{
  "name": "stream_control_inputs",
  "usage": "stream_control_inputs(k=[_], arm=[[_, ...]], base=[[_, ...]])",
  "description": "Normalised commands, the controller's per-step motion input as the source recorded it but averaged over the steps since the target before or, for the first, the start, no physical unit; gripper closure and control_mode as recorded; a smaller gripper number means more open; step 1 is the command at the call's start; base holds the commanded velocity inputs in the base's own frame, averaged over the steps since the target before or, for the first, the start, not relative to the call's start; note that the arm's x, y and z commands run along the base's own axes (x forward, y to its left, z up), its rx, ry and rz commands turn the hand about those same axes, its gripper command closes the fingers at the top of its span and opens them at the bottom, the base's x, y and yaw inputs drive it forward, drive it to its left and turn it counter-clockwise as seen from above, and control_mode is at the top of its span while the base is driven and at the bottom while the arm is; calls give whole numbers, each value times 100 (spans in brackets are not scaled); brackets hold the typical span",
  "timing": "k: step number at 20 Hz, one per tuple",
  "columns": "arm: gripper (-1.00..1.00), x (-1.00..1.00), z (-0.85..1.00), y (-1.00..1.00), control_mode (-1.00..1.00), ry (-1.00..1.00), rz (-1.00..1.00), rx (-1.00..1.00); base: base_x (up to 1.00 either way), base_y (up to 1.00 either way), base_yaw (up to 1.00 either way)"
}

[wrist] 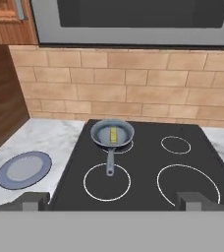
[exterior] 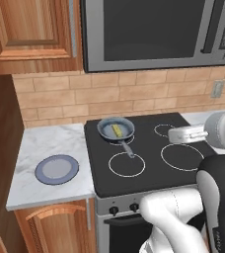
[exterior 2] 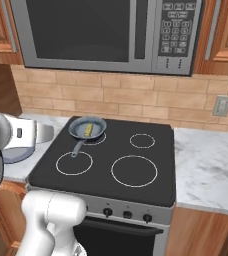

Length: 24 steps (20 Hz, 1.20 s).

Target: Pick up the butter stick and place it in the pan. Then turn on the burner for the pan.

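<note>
Gripper (wrist: 112,199) fingers stood spread wide and empty, held back from the black glass cooktop (wrist: 148,167) and level with its front edge. Four white burner rings marked the glass. One small dark grey pan (wrist: 112,133) sat on the rear left burner (wrist: 126,146), with one pale yellow butter stick (wrist: 114,134) inside. One flat blue-grey plate (wrist: 24,169) lay on the marble tabletop (wrist: 50,138) beside it; a steel microwave (exterior 2: 106,35) hung over the cooktop.

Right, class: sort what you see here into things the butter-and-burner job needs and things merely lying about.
Job:
butter stick, lying in the pan
pan
rear-left burner under the pan
gripper, open

Lying about:
plate on the counter
microwave
</note>
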Motion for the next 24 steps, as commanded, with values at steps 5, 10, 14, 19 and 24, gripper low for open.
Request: stream_control_inputs(k=[5, 10, 14, 19, 24], arm=[[-100, 0, 0, 0, 100, 0, 0, 0], [-100, 0, 0, 0, 100, 0, 0, 0], [-100, 0, 0, 0, 100, 0, 0, 0], [-100, 0, 0, 0, 100, 0, 0, 0], [-100, 0, 0, 0, 100, 0, 0, 0]], base=[[-72, -33, -9], [-32, -35, -12], [-1, -44, -14], [0, -35, -6], [0, -31, 0]])
